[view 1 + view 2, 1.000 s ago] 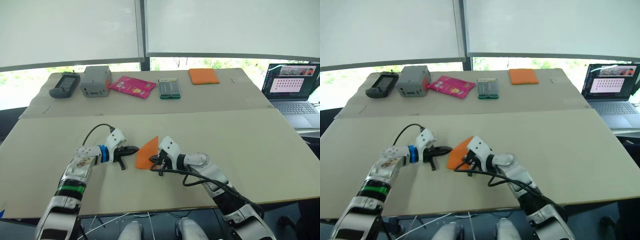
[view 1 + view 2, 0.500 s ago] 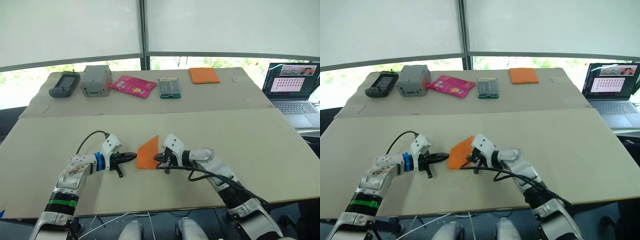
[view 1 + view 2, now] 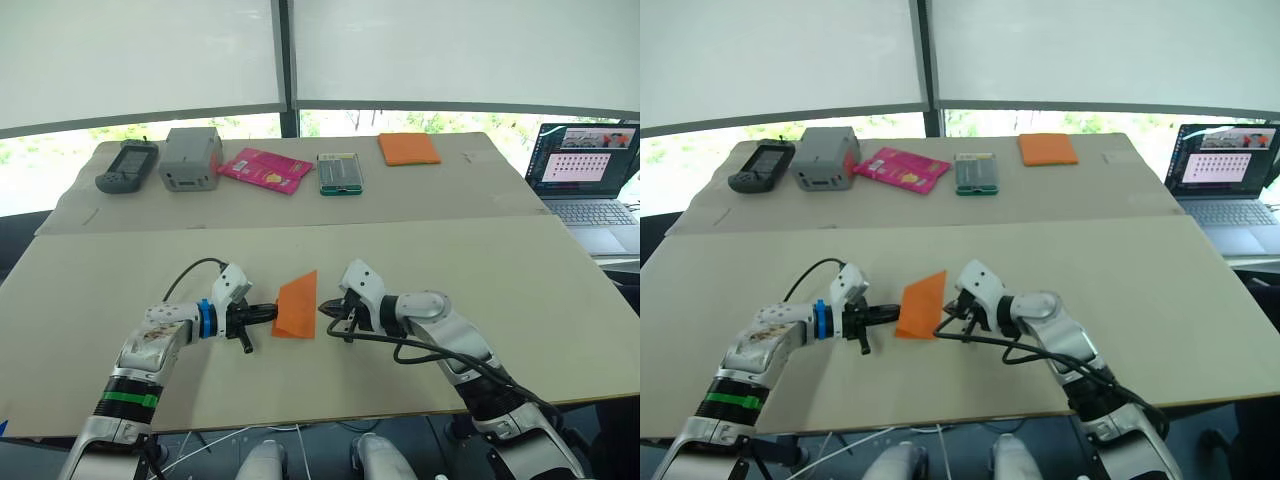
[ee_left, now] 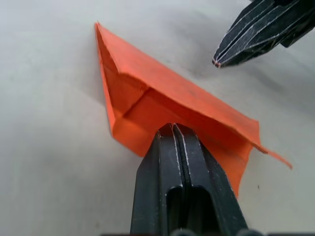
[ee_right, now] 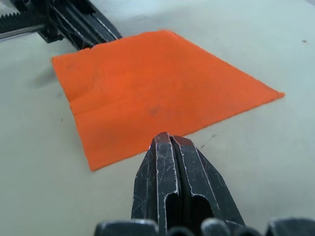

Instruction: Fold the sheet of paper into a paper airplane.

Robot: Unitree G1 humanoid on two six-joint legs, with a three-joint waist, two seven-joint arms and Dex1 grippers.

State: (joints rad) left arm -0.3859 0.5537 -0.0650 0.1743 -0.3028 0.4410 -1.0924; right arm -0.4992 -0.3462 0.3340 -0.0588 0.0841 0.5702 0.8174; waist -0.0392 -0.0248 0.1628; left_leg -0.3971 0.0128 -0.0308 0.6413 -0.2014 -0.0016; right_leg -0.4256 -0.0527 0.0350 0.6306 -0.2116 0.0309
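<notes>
Paper [image 3: 296, 308] wedge lies on table [image 3: 520, 290] between both closed grippers.

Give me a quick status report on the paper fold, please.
Left gripper shut, empty, tips at the folded orange paper. Right gripper shut, empty, tips just off the paper's other edge. Nothing in the way.

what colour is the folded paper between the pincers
Bright orange paper, clearest in the right wrist view.

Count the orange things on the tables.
2: the folded sheet of paper on the near table between the grippers, and an orange pad on the far table's right part.
</notes>
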